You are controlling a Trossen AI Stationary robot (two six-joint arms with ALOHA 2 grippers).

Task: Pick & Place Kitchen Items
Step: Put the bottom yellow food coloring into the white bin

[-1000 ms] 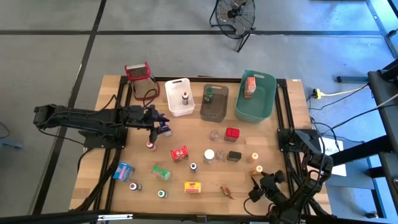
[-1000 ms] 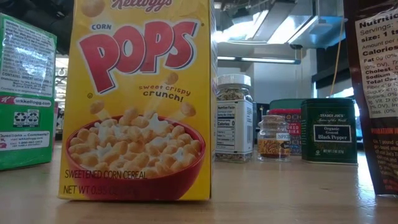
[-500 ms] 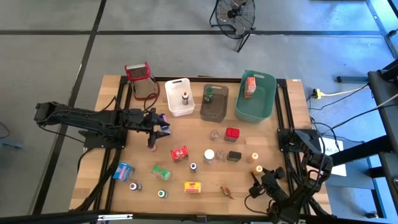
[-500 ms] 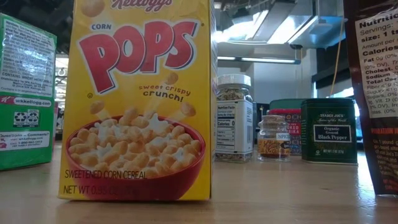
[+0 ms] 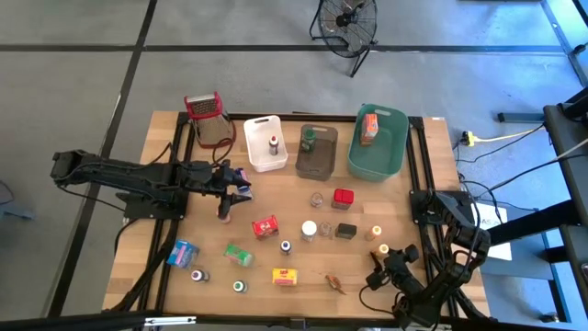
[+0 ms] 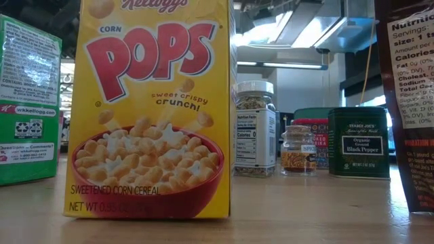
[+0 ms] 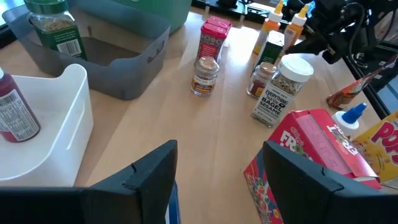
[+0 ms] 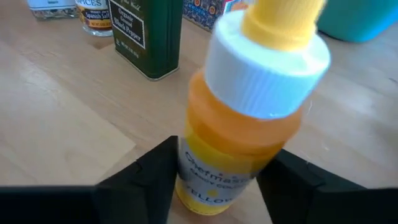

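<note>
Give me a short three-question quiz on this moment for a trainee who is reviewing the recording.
1. True or false: the white tub holds a dark red bottle.
2. What stands between the fingers of the right claw? A) a green tin B) a yellow bottle C) a cereal box
3. Which tub holds the orange box?

Key: 1. True. 2. B. 3. The green tub.
</note>
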